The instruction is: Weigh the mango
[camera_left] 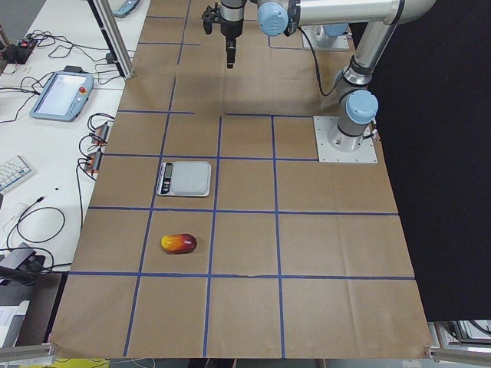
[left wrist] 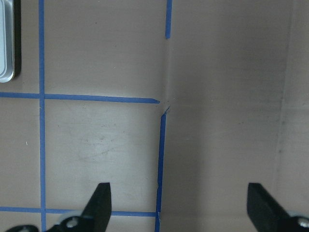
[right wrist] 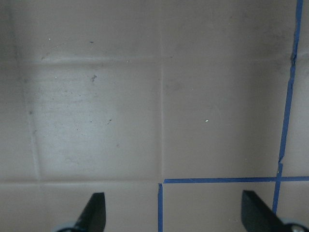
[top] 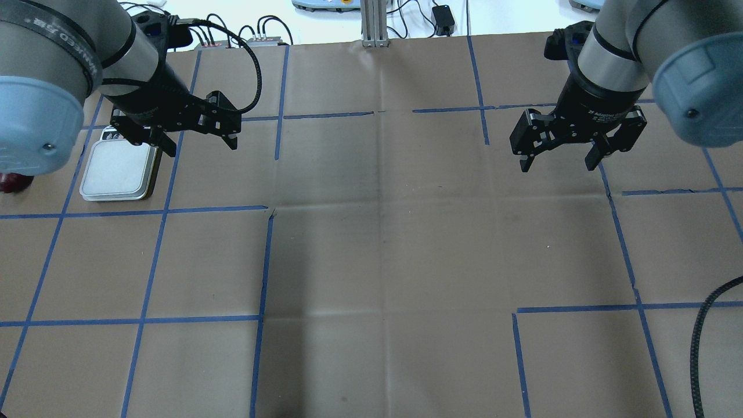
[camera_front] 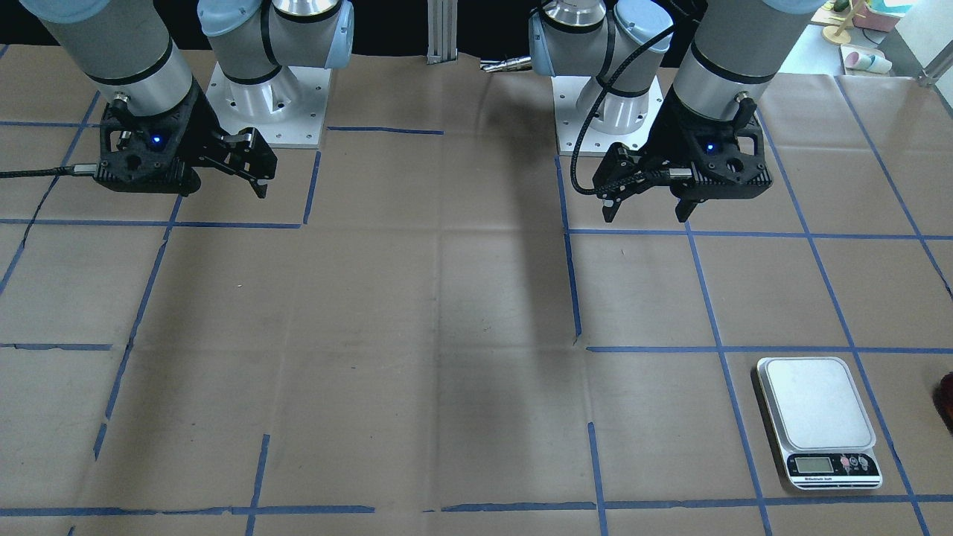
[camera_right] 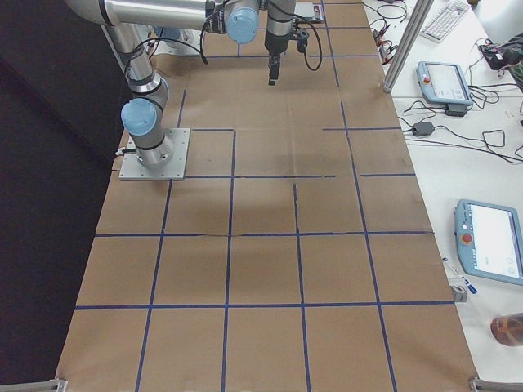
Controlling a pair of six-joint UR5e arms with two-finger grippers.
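at the far left end of the paper-covered table (top: 377,261), the mango (camera_left: 179,244) is lying on its side, red and yellow, alone in one square of the blue tape grid. in the overhead view only a dark red sliver of it (top: 11,183) is peeking out from under the left arm's joint, and in the front-facing view it is just showing at the frame edge (camera_front: 947,402).

one square further in, across a tape line and apart from the fruit, the scale (camera_left: 184,177) is sitting flat with its silver plate bare (camera_front: 815,417) and its display end facing away from the robot.

next, the left gripper (top: 203,148) is hanging in the air above the paper, off to the inner side of the scale, touching nothing. its two fingers are standing wide apart and gripping nothing (left wrist: 178,203); the wrist camera is catching only a corner of the scale (left wrist: 7,43) at its upper left.

across the middle, creased brown paper is showing.

on the far side, the right gripper (top: 557,167) is hovering at a similar height over bare paper, well apart from mango and scale. its claw is also gaping wide and carrying nothing (right wrist: 175,212), pointing down at a tape corner.
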